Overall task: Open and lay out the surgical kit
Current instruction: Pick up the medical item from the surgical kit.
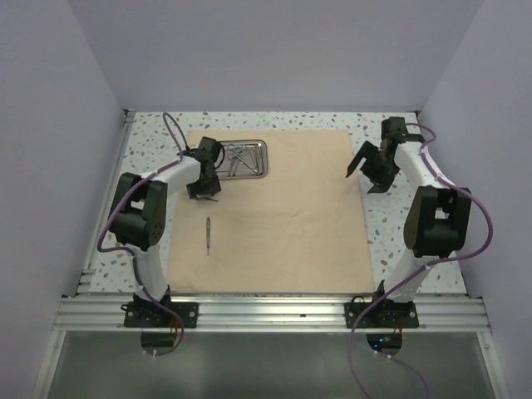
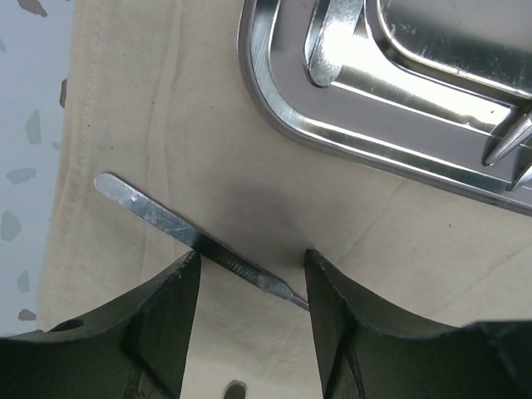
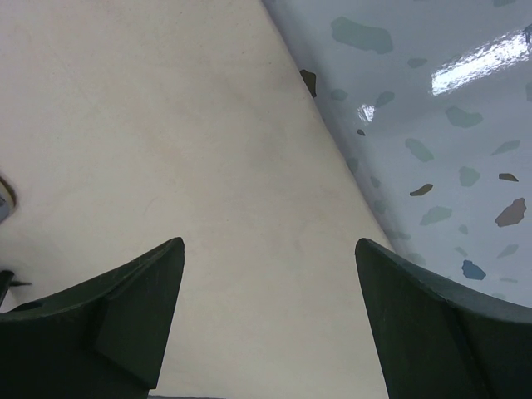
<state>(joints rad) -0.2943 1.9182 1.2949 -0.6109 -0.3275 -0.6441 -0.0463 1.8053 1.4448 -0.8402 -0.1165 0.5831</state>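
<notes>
beige cloth (image 1: 283,216) spread flat | steel tray (image 1: 265,158) far-left, instruments (image 1: 237,158) inside | silver tool (image 1: 207,235) lying left-centre

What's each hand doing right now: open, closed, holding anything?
Left hand: open, holding nothing.
Right hand: open, holding nothing.

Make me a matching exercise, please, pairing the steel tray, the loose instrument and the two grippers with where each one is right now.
Column one:
1. steel tray
2. loose instrument
3. left gripper
4. right gripper

Column two:
A. open, over the right edge of the cloth
B. lying alone on the bare cloth
C. on the cloth's far left part, with instruments inside
D. open, above the cloth close to the tray

Pairs: 1-C, 2-B, 3-D, 4-A.
</notes>
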